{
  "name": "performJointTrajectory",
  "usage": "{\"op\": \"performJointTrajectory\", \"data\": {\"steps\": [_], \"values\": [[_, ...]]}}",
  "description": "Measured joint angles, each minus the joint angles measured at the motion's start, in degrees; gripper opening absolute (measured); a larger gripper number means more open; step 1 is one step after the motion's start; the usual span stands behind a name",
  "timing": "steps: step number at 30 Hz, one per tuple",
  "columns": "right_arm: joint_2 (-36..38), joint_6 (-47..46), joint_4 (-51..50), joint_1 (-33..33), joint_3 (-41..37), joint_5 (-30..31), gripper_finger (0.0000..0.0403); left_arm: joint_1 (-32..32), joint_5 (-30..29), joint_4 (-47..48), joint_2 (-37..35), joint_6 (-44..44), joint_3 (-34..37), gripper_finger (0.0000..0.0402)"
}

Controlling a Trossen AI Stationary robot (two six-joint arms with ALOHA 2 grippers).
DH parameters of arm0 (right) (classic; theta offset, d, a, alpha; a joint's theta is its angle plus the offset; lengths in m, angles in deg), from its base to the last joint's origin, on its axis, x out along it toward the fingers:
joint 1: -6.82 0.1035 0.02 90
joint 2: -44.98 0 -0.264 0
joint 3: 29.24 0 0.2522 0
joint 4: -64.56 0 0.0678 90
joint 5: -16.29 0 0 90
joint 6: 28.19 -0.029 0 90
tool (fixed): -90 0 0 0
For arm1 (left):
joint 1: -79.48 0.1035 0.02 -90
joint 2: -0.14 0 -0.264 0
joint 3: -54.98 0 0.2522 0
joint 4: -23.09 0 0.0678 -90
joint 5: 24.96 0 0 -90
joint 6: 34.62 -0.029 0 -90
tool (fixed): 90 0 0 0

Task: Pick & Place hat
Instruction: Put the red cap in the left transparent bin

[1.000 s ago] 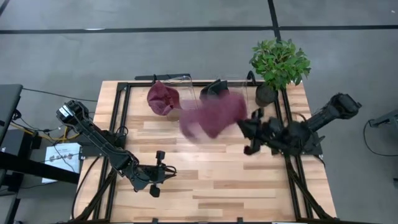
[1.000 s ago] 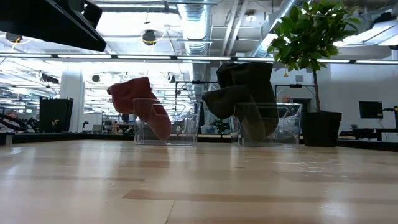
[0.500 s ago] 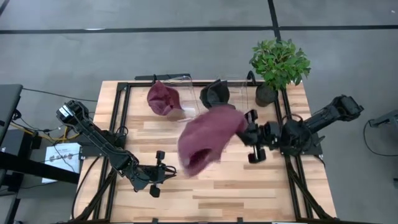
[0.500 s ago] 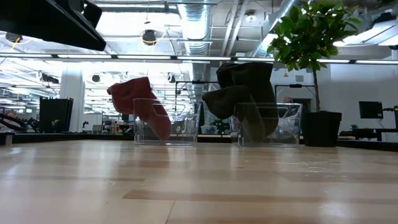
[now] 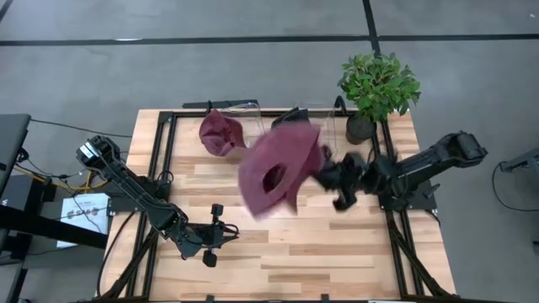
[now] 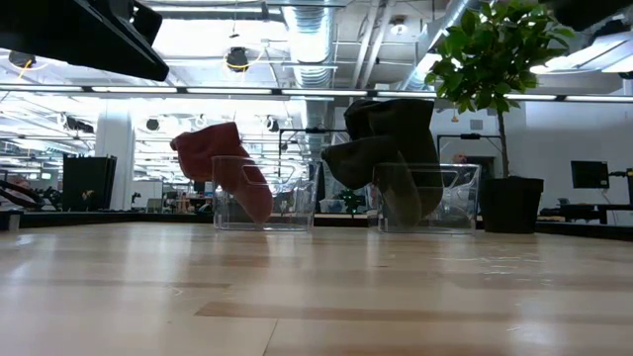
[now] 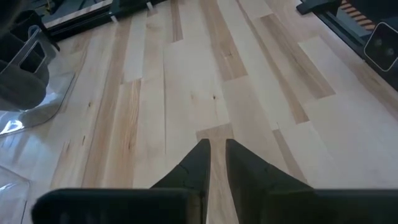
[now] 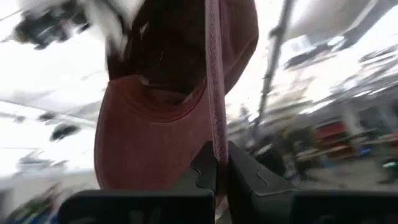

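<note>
**Maroon hat swings high over the desk in right arm's grip**

Nearest the front edge of the desk (image 5: 278, 252), the left gripper (image 5: 221, 229) waits low over bare planks, its fingers (image 7: 193, 171) drawn nearly together and grasping nothing. Mid-desk, the right gripper (image 5: 324, 172) has its fingers (image 8: 208, 165) clenched on the brim of the maroon hat (image 5: 278, 167), which hangs open-side out, lifted well clear of the wood, likely so it can pass over a bin wall. Farther back stand two clear bins: the left bin (image 6: 264, 193) draped with a second maroon hat (image 5: 221, 133), the right bin (image 6: 427, 197) with a dark hat (image 6: 386, 143), beside a potted plant (image 5: 377, 88).
</note>
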Motion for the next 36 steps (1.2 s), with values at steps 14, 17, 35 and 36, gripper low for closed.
{"op": "performJointTrajectory", "data": {"steps": [14, 17, 35, 36], "values": [[-29.46, -13.98, 16.19, -4.04, 5.61, -1.16, 0.0005, 0.11, -0.87, -0.79, 0.01, -1.07, 0.0, 0.0049], [-32.72, -14.84, 16.99, -4.3, 10.83, -6.79, 0.0002, 0.07, -0.87, -0.87, 0.01, -1.05, 0.14, 0.0049], [-32.06, -8.76, 16.84, -9.16, 3.15, -17.61, 0.0001, -6.97, -2.23, -0.88, -22.99, -10.49, 0.17, 0.0049], [-32.06, -8.38, 16.73, -8.96, 3.13, -18.39, 0.0001, -7.13, -2.32, -0.85, -25.21, -10.51, 0.17, 0.0049]]}}
